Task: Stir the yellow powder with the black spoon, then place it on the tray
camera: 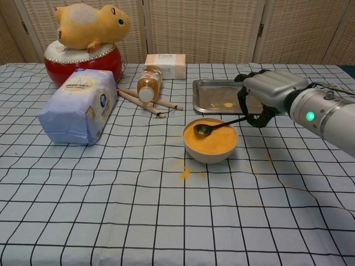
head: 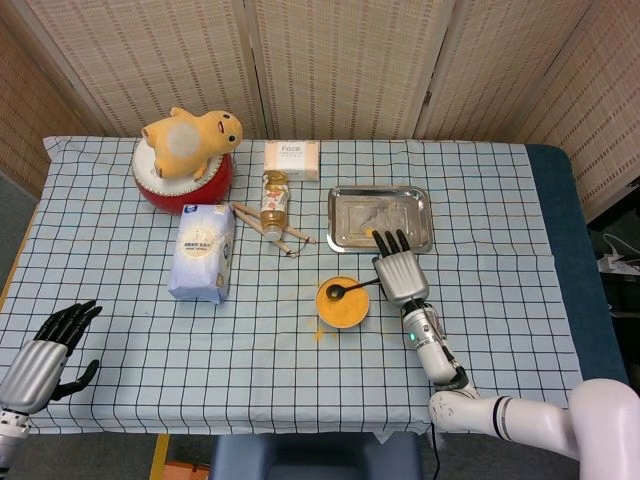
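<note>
Right hand pinches the handle end of the black spoon, fingers curled down around it, just right of the bowl. Spoon bowl sits on the yellow powder, handle leaning out over the bowl's right rim toward the hand. In the head view the right hand lies between the bowl and the metal tray, fingertips near the tray's front edge.

Left hand is spread, holding nothing, at the near-left table corner, well apart from everything.

Progress: at the stirring stage, spoon held still, as far as I can judge. Spoon is gripped and in the powder, so pickup is done. Can't tell how much stirring is done; the powder surface looks fairly even. Some powder spilled on the checked cloth just in front of the bowl, and a yellow speck sits in the tray. Left to do: finish stirring, lift the spoon out, carry it the short way back-right to the tray, set it down, let go.

Other stuff: flour bag, small bottle lying down, two wooden sticks, red drum with a yellow plush toy on top, white box.
</note>
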Controlling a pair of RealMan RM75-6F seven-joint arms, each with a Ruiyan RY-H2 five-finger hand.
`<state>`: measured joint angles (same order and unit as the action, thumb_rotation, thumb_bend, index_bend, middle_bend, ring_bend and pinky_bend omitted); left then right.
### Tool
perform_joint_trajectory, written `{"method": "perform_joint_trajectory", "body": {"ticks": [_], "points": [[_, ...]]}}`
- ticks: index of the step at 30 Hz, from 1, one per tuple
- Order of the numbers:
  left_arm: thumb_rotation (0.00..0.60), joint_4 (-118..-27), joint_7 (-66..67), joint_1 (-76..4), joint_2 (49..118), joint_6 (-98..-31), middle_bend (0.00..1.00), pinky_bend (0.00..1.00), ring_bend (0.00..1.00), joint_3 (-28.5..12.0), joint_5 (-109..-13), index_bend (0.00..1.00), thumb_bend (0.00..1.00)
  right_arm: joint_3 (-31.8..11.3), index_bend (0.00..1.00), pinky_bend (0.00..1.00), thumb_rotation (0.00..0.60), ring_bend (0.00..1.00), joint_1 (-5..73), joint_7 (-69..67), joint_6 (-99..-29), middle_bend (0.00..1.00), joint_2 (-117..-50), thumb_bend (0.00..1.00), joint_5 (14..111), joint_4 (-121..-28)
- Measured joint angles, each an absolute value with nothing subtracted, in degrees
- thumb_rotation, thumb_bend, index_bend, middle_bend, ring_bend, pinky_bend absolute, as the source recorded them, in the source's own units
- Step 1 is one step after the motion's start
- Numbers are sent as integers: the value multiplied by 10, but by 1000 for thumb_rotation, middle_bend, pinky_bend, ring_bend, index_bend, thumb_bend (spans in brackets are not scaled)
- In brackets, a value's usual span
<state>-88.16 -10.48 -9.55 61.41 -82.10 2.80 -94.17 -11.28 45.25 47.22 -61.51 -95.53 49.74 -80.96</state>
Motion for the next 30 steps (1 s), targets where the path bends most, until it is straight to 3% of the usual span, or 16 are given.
{"method": "perform_joint_trajectory", "body": {"ticks": [19,30], "points": [[600,-882,-106,-95,613,-823,0,84,0,29,-942,0,427,-107,495,0,600,0,457,474,-622,0,-959,322,494,-807],[600,-881,-108,-95,613,-823,0,85,0,30,-944,0,427,-103,533,0,600,0,459,475,-623,0,-961,322,492,-805]]}}
